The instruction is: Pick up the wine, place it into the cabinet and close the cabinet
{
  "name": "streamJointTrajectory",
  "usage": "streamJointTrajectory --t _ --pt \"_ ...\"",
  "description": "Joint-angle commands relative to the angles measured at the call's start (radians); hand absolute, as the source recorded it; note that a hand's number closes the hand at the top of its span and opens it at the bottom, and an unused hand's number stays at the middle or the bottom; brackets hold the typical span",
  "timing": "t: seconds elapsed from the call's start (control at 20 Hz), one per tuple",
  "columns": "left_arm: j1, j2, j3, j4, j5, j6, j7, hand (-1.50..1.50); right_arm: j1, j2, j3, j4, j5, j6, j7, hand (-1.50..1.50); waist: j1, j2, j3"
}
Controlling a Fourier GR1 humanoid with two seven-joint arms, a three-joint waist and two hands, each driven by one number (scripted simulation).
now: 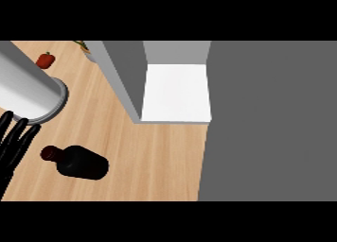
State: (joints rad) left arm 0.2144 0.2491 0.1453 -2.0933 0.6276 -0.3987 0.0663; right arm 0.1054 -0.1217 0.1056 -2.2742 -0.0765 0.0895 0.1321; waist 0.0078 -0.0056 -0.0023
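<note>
Wine (79, 162) stands on table (157, 156), short of cabinet (175, 92), whose open white floor awaits it. Left hand (7, 144) just left of wine, fingers straight, holding nothing, likely resting. Right hand unseen.

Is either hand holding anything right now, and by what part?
Nothing is held. The left hand is open beside the wine bottle, not touching it; no right hand shows.

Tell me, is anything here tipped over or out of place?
Nothing stands out. The wine bottle stands on the wooden counter with no spill around it, the cabinet is open, and a robot hand shows at the left edge, fingers straight.
</note>
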Motion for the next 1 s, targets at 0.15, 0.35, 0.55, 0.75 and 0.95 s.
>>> streamJointTrajectory --t 0.15,0.35,0.55,0.75,0.95 --pt "0.056 0.172 0.170 -0.120 0.409 0.006 0.212 -1.50 0.029 -0.041 -0.015 -0.217 -0.098 0.009 0.203 -1.50 -0.003 0.001 0.003" --pt "0.068 0.174 0.230 -0.139 0.470 0.014 0.236 -1.50 -0.035 -0.043 -0.017 -0.309 -0.104 -0.035 0.340 -1.50 -0.004 0.003 0.002" --pt "0.092 0.153 0.208 -0.247 0.469 0.099 0.295 -1.50 -0.215 -0.040 0.016 -0.313 -0.068 -0.123 0.529 -1.50 -0.001 0.003 0.002" --pt "0.065 0.177 0.248 -0.244 0.506 0.129 0.349 -1.50 -0.242 -0.059 -0.001 -0.341 -0.067 -0.121 0.573 -1.50 -0.008 0.003 0.002" --pt "0.054 0.183 0.296 -0.212 0.532 0.107 0.377 -1.50 -0.328 -0.071 -0.076 -0.326 -0.111 -0.155 0.654 -1.50 -0.007 0.003 0.002"
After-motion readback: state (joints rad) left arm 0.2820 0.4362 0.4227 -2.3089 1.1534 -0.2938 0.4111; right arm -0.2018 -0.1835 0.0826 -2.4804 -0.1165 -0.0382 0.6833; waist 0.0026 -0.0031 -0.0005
